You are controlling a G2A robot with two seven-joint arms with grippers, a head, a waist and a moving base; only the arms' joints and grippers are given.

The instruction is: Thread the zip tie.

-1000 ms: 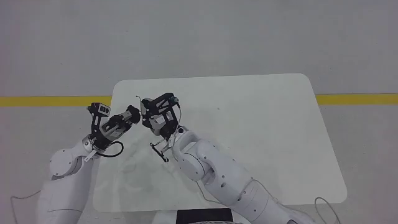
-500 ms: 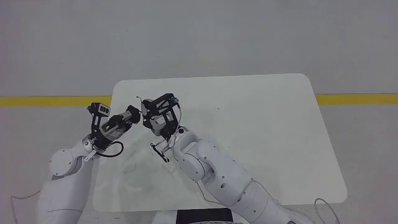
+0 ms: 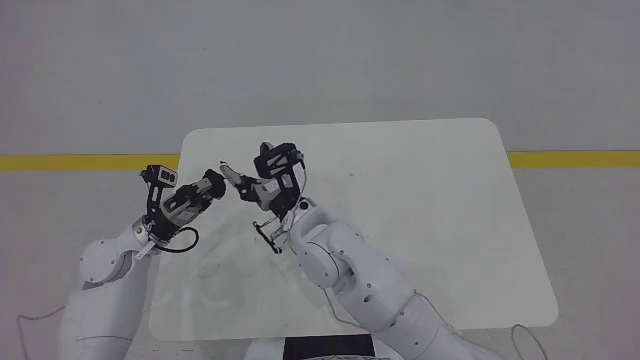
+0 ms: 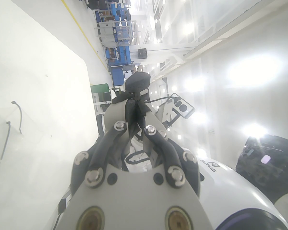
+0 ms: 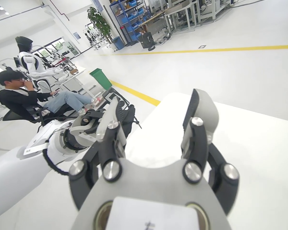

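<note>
A black zip tie (image 4: 134, 96) is pinched at the tips of my left gripper (image 4: 134, 120), which is shut on it, with short ends sticking out on both sides. From above, the left gripper (image 3: 215, 183) hangs over the table's left edge. My right gripper (image 5: 153, 113) is open with nothing between its fingers (image 5: 198, 111). It points at the left gripper (image 5: 124, 116), where a tail of the zip tie (image 5: 137, 123) juts out. In the top view the right gripper (image 3: 240, 181) sits just right of the left one.
The white table (image 3: 420, 210) stretches away to the right of both arms. Two thin black ties (image 4: 20, 114) lie on its surface in the left wrist view. A yellow floor line (image 3: 570, 159) runs behind the table.
My right gripper has drawn back to the right, away from the left gripper, and its wrist has turned. The left arm has kept still with the zip tie.
</note>
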